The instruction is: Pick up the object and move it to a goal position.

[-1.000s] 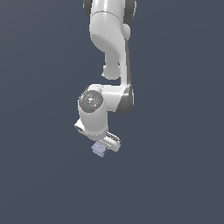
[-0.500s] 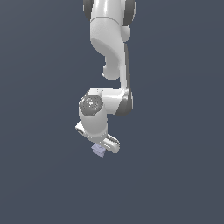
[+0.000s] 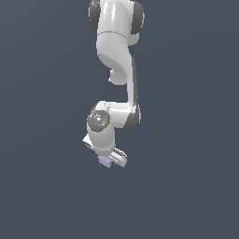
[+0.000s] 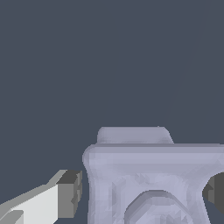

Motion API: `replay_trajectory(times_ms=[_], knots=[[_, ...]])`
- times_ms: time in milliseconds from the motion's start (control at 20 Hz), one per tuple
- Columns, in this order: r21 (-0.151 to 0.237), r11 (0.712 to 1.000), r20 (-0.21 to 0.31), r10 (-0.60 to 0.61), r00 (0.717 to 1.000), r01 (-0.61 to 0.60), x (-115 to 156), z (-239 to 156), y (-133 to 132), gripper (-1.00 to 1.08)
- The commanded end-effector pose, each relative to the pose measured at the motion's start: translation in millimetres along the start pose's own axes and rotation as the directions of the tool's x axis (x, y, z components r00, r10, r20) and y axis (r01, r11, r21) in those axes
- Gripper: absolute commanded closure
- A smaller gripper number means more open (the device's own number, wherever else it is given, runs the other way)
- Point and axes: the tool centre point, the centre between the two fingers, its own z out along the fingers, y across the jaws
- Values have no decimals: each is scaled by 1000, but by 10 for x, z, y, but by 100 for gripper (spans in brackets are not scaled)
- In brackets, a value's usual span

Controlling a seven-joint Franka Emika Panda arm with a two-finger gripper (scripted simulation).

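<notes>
In the wrist view the lavender-grey block fills the lower middle and right of the frame, very close to the camera. Its near face carries a round raised mark, partly cut off by the frame's lower edge, and a narrower raised step sits on its far side. No writing or label can be read on it. Two dark finger pads flank it: one pad stands just beside the block at the lower left with a thin gap showing, the other peeks in at the right edge against the block's flared side. The claw is open wide about the block; whether both pads press on it cannot be told.

In the exterior view the block shows as a small pale shape in the lower middle of the frame, at the tip of the claw. The white arm reaches down from the top centre. Behind everything is a plain dark blue-grey ground.
</notes>
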Motion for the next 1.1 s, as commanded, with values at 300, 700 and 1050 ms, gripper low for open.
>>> replay_trajectory(times_ms=[300,700,1050], knots=[[1,1000,-2,0,1000,0,12,-4,-5,108],[1,1000,-2,0,1000,0,7,-35,-32,108],[1,1000,-2,0,1000,0,-36,-326,-298,108]])
